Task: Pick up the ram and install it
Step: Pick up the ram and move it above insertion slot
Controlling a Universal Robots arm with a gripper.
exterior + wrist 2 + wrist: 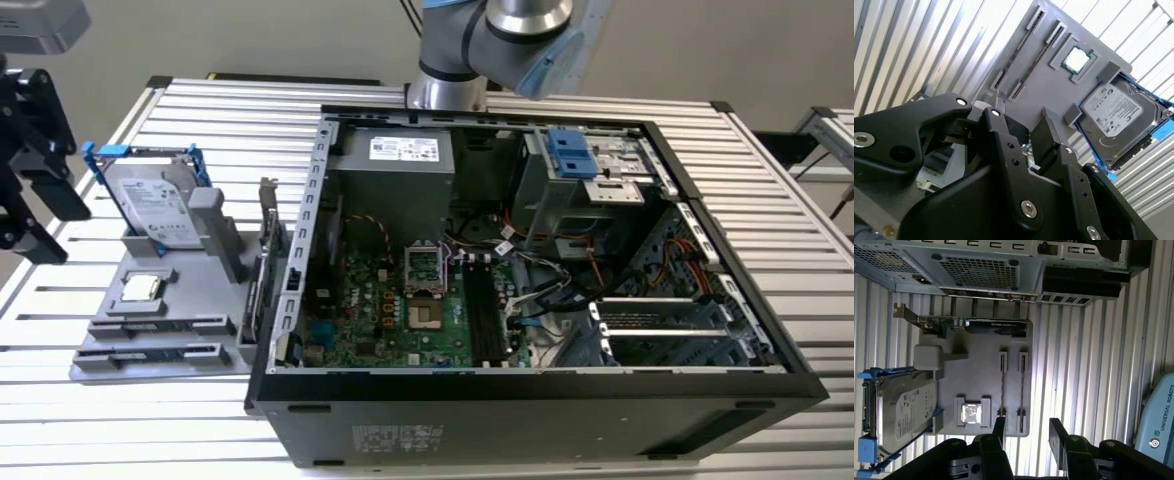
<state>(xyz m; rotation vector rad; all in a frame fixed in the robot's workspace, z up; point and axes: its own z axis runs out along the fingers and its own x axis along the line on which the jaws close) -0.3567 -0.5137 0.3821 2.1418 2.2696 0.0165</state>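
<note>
**Ram not yet picked up: gripper (1028,434) empty near the tray (979,375).**
From the exterior view's left: the gripper hangs with fingers (1058,435) spread, holding nothing. The ram (1002,385) stands in the tray's slot beside a second stick, near the drive (904,415). The open case (534,385) lies rightmost. Pickup and installation are both still to do.

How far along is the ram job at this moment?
Done: nothing yet; the ram sits in the gray tray. In hand: the gripper hangs open and empty near the tray's ram slots. Left: the pick-up and the install in the computer case.
</note>
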